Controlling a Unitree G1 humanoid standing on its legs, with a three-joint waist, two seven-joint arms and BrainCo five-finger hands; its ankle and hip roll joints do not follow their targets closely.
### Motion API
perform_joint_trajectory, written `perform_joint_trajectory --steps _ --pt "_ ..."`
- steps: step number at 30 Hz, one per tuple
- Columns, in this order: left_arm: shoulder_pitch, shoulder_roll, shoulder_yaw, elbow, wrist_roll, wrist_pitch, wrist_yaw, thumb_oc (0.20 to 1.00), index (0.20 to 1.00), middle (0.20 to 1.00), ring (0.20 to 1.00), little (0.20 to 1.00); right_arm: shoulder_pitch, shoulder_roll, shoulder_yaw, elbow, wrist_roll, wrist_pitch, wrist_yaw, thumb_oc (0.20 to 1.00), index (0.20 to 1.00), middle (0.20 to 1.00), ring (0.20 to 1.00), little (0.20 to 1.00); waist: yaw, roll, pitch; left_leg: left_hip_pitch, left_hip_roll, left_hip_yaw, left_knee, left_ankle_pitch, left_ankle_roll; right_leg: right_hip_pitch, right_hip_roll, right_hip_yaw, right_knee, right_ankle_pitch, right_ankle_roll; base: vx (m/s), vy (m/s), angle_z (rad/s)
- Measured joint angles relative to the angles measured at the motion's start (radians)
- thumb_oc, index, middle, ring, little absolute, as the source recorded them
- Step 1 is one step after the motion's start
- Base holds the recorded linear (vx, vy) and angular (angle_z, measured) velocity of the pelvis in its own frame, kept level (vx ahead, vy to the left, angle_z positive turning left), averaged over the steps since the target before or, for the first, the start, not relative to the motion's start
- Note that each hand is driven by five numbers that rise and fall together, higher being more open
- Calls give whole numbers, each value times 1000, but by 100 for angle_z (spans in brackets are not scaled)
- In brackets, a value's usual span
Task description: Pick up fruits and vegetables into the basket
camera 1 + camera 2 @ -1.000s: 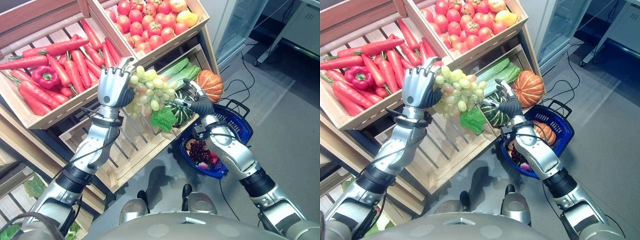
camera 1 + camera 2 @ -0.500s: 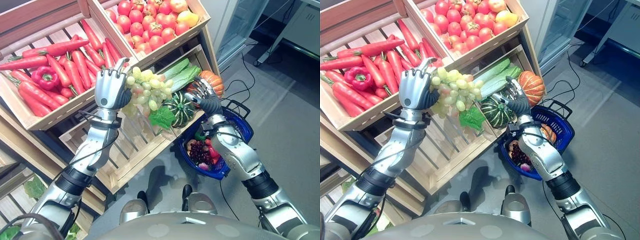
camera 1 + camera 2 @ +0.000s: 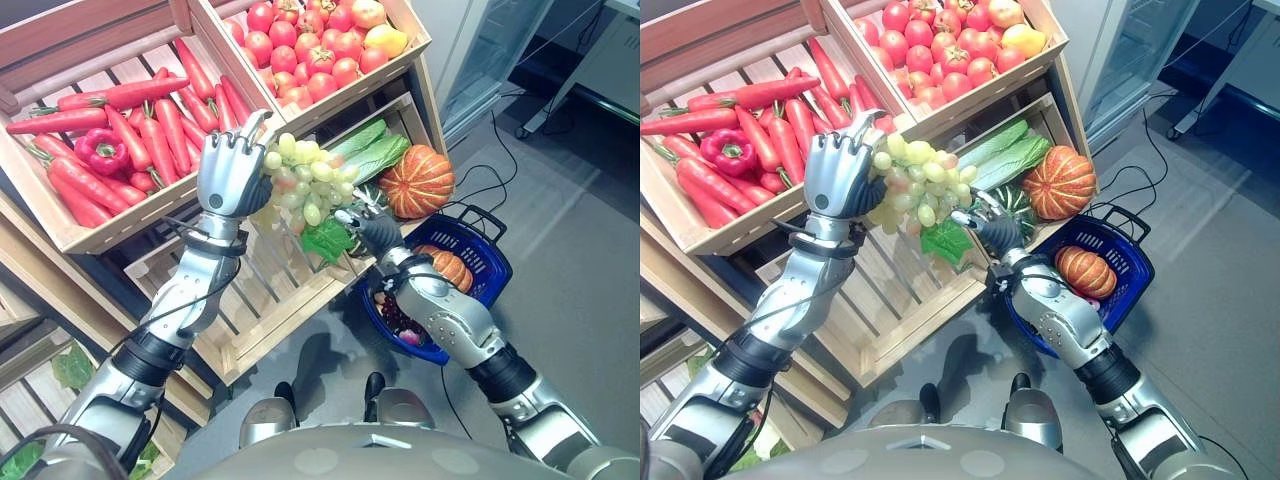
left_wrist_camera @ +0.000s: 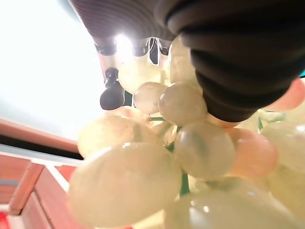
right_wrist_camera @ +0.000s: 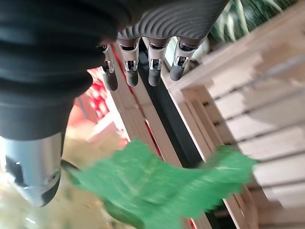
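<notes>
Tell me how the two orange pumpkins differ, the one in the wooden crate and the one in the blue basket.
The crate pumpkin looks clearly larger than the basket pumpkin. The crate pumpkin sits on the wooden shelf crate beside leafy greens; the basket pumpkin lies already inside the blue basket on the floor. The crate pumpkin's skin shows pale patches; the basket pumpkin's looks more evenly orange. Both are orange, ribbed and round.
</notes>
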Motion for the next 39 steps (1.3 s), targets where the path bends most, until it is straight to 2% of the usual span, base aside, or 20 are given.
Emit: perform_joint_trajectory --steps 7,15,21,27,34,39 --pt "-63 0 -70 1 36 -3 1 200 200 200 200 200 -46 26 37 41 68 41 17 1000 1000 1000 1000 1000 12 0 -2 10 0 -10 0 0 0 13 0 -3 -1 0 0 4 2 1" --pt "-80 -1 -125 2 42 -3 2 200 200 200 200 200 -47 39 41 79 105 38 9 1000 1000 1000 1000 1000 9 -2 -26 11 0 -9 1 0 0 13 0 -2 -1 0 0 0 0 0" --pt "-80 -2 -128 3 41 -3 -10 200 200 200 200 200 -47 42 36 85 155 -23 -53 1000 1000 1000 1000 1000 5 -4 -43 11 0 -9 1 0 0 12 0 0 0 0 0 0 0 0" --pt "-80 -2 -129 4 40 2 -48 200 200 200 200 200 -47 41 26 94 172 -58 -53 1000 1000 1000 1000 1000 2 -6 -44 11 0 -8 1 0 0 11 1 2 0 0 0 0 0 0" --pt "-70 0 -127 35 33 46 -52 200 200 200 200 200 -47 28 -12 59 78 -76 -44 1000 1000 1000 1000 1000 -5 -5 -44 11 0 -5 1 0 0 9 1 4 0 0 0 0 0 0" --pt "-43 0 -124 55 21 78 -48 200 200 200 200 200 -46 -3 -13 13 -27 -79 -3 1000 1000 1000 1000 1000 -9 -5 -44 11 0 3 1 0 0 7 1 7 0 0 0 0 0 0"
